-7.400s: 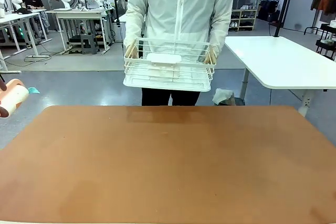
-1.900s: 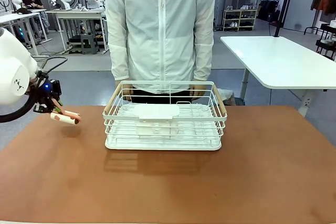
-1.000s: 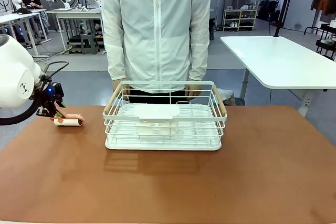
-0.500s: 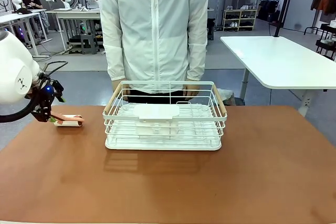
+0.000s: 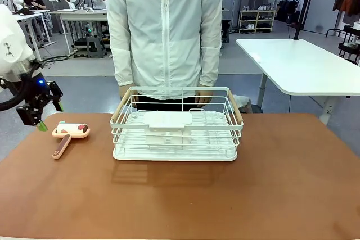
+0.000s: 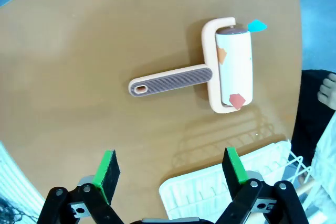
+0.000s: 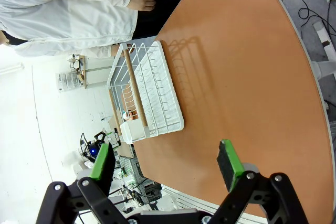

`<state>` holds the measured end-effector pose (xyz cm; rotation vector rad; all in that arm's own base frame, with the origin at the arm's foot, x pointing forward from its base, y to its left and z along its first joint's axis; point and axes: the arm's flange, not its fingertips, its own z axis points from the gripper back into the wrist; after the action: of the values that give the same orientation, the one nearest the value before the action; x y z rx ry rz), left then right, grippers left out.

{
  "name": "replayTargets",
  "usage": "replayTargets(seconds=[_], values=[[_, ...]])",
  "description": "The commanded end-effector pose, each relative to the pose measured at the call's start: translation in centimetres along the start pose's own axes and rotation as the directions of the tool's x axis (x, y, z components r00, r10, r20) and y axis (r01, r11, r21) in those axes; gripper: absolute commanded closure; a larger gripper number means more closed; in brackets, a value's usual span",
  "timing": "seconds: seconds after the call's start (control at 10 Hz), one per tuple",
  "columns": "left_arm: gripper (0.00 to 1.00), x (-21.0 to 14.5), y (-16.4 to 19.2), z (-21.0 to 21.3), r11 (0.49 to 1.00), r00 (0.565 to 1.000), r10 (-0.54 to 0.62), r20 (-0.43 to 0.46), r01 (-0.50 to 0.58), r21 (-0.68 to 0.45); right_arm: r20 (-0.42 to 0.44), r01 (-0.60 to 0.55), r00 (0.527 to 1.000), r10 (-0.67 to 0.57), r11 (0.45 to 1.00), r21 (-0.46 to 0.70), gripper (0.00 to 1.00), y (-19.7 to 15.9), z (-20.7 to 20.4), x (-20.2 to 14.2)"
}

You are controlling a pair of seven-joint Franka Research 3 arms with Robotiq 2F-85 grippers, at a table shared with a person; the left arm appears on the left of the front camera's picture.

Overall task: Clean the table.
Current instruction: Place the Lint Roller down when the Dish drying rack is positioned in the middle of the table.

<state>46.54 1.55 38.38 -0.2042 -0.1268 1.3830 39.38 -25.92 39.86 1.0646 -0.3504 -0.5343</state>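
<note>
Terracotta table fills the lower half of the front view, its far edge running across the middle of the frame. Behind that edge, at upper centre, stands a person in a white zipped jacket, both hands resting at the back rim of a white wire basket that sits on the tabletop at centre; the basket has pale wooden handles and a white tray inside. At the far left of the frame the white left arm ends in the left gripper, raised just off the table edge with its green-padded fingers spread wide apart and nothing between them. Just right of it, on the tabletop, lies a peach-coloured lint roller, handle pointing toward the lower left. In the left wrist view the roller lies in the upper centre, apart from the fingers. In the right wrist view the right gripper is likewise released and empty, well apart from the basket at centre left.
</note>
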Motion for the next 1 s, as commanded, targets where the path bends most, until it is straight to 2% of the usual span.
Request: replayTargets(seconds=[0.0, 0.9], values=[[0.0, 0.38, -0.32, 0.38, 0.999, 0.999, 0.026, 0.021, -0.026, 0.023, -0.003, -0.008, 1.0, 0.008, 1.0, 0.009, 0.0, 0.2, 0.17, -0.15], [0.0, 0.38, 0.0, 0.26, 1.0, 1.0, 0.006, 0.0, -0.006, 0.009, -0.003, -0.008, 1.0, 0.008, 1.0, 0.009, 0.0, 0.2, 0.17, -0.15]])
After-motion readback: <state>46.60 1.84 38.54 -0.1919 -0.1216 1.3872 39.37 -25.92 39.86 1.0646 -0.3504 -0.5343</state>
